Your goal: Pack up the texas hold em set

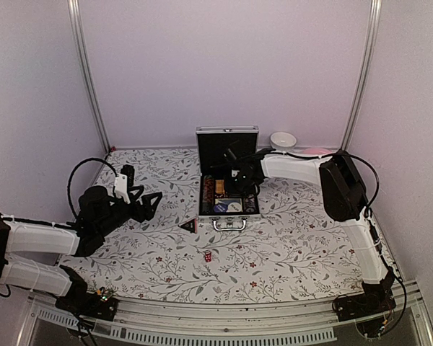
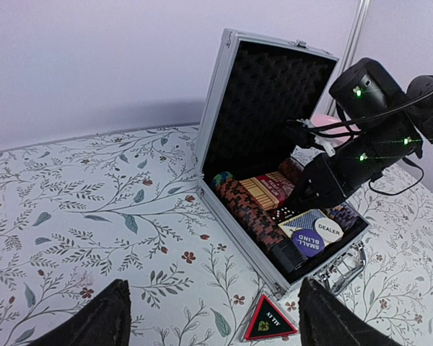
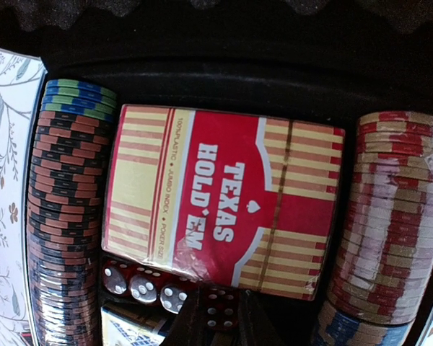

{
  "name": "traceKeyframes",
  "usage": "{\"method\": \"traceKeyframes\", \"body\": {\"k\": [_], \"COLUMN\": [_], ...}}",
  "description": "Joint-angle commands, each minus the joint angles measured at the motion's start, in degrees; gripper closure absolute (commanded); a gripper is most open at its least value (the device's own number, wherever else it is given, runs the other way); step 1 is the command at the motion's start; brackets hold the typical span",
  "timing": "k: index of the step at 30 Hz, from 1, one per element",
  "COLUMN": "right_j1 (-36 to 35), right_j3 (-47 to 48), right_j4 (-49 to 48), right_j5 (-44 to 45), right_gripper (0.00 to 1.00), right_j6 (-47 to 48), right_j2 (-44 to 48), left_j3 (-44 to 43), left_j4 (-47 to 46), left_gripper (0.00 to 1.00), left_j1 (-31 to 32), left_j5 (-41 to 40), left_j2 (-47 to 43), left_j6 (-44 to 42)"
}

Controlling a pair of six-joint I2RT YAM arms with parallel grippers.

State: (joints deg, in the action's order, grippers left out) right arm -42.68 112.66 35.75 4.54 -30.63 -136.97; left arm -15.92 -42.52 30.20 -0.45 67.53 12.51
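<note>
The silver case (image 1: 227, 132) stands open mid-table, its lid upright, holding rows of chips (image 3: 65, 216), a tan-red card pack (image 3: 224, 202) and a row of red dice (image 3: 144, 282). My right gripper (image 1: 239, 177) reaches down into the case, and in its wrist view its fingers (image 3: 191, 326) close on a red die (image 3: 220, 311) at the end of that row. A black triangular piece (image 2: 269, 321) lies on the cloth by the case's front left corner. Another red die (image 1: 208, 256) lies on the cloth nearer me. My left gripper (image 2: 213, 321) hangs open and empty left of the case.
A white bowl (image 1: 283, 139) and a pink plate (image 1: 317, 151) sit behind the case at the right. Dealer (image 2: 329, 229) and small blind (image 2: 308, 242) buttons lie in the case front. The case handle (image 1: 229, 223) points toward me. Walls enclose the floral cloth.
</note>
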Motion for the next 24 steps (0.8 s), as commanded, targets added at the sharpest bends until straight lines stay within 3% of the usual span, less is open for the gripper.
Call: {"method": "traceKeyframes", "body": {"k": [1,24], "right_j1": [-0.2,0.7], "right_j3": [0.6,-0.8], "right_j4": [0.5,0.7], "right_j5": [1.8,3.7], "right_gripper": [0.83,0.68], "right_j6": [-1.0,-1.8], "right_j2": [-0.7,4.4], "left_j3": [-0.3,-0.3], "left_j4": [-0.5,-0.3], "left_gripper": [0.20,0.20], "left_j1": [-0.7,-0.7], "left_j5": [0.6,0.7], "left_j2": [0.3,0.3], "left_j6": [0.0,-0.1]}}
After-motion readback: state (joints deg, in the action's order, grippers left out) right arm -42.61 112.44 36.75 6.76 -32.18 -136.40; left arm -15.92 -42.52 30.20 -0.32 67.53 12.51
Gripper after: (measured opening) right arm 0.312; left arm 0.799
